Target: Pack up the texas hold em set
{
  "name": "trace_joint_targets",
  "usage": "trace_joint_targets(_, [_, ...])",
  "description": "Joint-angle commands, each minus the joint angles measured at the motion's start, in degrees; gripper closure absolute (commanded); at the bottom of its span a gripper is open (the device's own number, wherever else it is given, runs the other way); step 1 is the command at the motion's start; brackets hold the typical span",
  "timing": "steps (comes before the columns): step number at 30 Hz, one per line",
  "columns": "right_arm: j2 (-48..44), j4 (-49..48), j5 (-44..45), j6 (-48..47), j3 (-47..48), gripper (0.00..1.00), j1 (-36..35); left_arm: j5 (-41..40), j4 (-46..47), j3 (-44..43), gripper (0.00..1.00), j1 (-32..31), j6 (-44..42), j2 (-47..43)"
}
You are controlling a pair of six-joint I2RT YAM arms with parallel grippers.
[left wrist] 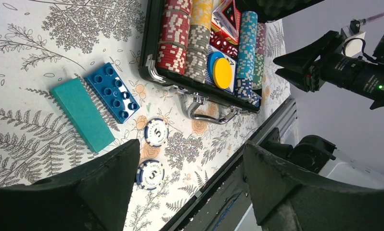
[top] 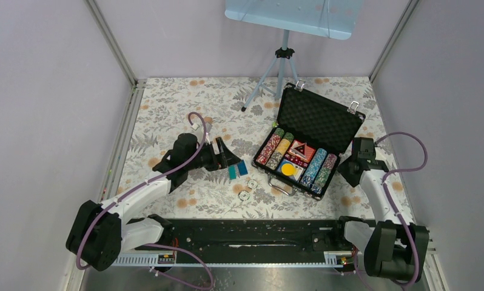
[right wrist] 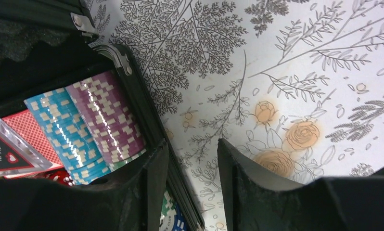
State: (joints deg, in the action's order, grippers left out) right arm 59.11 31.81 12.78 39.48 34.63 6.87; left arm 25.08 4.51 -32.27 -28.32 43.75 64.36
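Floral cloth (top: pixel 167 103), bricks (left wrist: pixel 112 92) (chips (left wrist: pixel 156 132) beside) — open case (top: pixel 315 121)

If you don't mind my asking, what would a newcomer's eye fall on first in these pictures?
The open black case right of the table's centre draws the eye, its lid up and bright chip rows packed inside. In front of it, two loose chips lie on the floral cloth beside a teal brick and a blue brick. The left gripper hangs open above them.
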Motion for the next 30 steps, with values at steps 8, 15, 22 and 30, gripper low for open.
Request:
trace_joint_targets(8, [5.57,-7.17,-4.43,-0.68,1.69,0.52,0.6,-0.24,-0.11,-2.6,0.22,0.54,-0.86,-0.76])
trace_joint_targets(15, [8.55,-8.46,-4.65,-1.94,2.26,0.53,0.6,-0.14,-0.27,-2.53,0.22,0.64,-0.94,-0.56])
trace_joint_targets(22, [12.5,-11.15,-6.77,-3.23,2.84,0.6,0.6,-0.43,-0.82,-2.46,0.22,0.8,-1.12,-0.75])
trace_joint_targets(30, [15.69,-13.64,-11.69,-4.33,2.66,0.66,0.6,-0.55,-1.22,-2.39,0.22,0.92,-1.12,-0.97])
